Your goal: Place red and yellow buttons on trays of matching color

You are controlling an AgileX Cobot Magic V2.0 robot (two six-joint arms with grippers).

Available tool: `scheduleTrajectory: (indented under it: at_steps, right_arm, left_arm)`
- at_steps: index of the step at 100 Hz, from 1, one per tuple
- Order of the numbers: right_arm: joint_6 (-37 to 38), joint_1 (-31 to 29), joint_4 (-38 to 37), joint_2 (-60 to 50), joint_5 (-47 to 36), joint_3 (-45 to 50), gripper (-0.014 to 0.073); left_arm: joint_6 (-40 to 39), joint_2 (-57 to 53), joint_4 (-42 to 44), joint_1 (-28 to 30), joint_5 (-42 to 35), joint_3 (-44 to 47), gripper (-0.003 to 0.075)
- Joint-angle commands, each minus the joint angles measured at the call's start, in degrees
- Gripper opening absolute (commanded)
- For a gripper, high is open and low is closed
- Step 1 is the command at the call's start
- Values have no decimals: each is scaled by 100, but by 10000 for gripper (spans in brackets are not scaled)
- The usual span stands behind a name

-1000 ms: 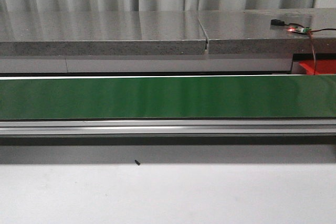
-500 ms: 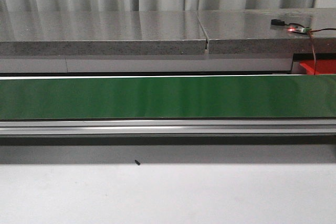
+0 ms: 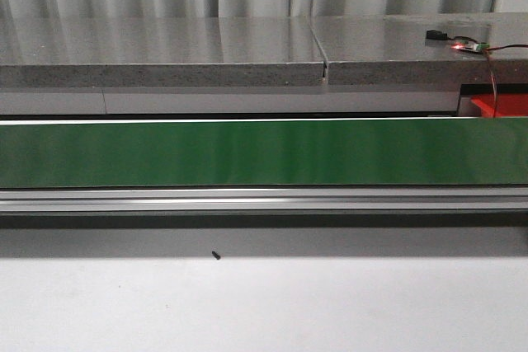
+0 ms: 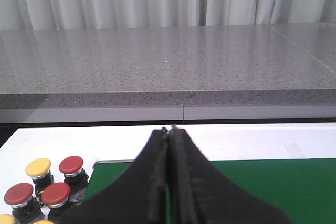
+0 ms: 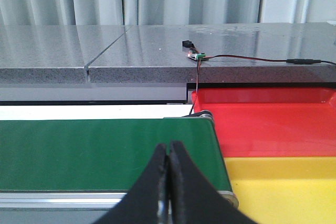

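Nearest in the front view: bare white table (image 3: 264,307), one small black speck (image 3: 215,255) at about 7 o'clock from frame centre. Neither arm shows in this view.

Beyond it, the green conveyor belt (image 3: 264,152) runs the full width with nothing on it. Aluminium rail just in front of the belt.

Left gripper (image 4: 168,182): fingers clenched flat together, nothing between them. It hangs over the belt's left end. At 8 o'clock from it, a cluster of buttons stands on the white surface just off the belt end: a red button (image 4: 71,164), two more reds (image 4: 55,193) (image 4: 18,193) nearer the camera, a yellow button (image 4: 38,167) beside them. Edges of further yellow caps show at the frame's lower margin; count uncertain.

Right gripper (image 5: 168,182): also clenched, empty, over the belt's right end. At 3 o'clock from it lies the yellow tray (image 5: 286,179); the red tray (image 5: 273,114) is behind that, at 2 o'clock. Both trays show no buttons in the visible part.

Farthest: grey stone counter (image 3: 165,47), with a small circuit board (image 5: 197,55) and its wire (image 5: 247,58) on it, lit red; curtain behind.

Judgement: task at its start. No button sorted, none on the belt. All visible buttons remain at the left supply. Everything is left to do: pick, convey, sort by colour.
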Motion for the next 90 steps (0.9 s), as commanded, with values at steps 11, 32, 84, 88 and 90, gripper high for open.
scheduleTrajectory:
  at_steps: [11,32,84,88,90]
  right_arm:
    - [-29,-15,4,-127,-454,-80,-67]
    - [-29,-15,4,-127,-454,-80,-67]
    - [-29,-15,4,-127,-454,-80,-67]
    - [-29,-15,4,-127,-454,-80,-67]
    - [-29,-15,4,-127,-454,-80,-67]
  left_arm:
    - [-22,926,-48,-1,-609,-635,-18]
    - [-22,1669,-48,-1,-501,-862,13]
    - [-428,2245,-76,162,-14,-1420,652]
    - [-549,2270,-118,273,316,-1542,652]
    - [-616,2313,-118,340,447,-1611,652]
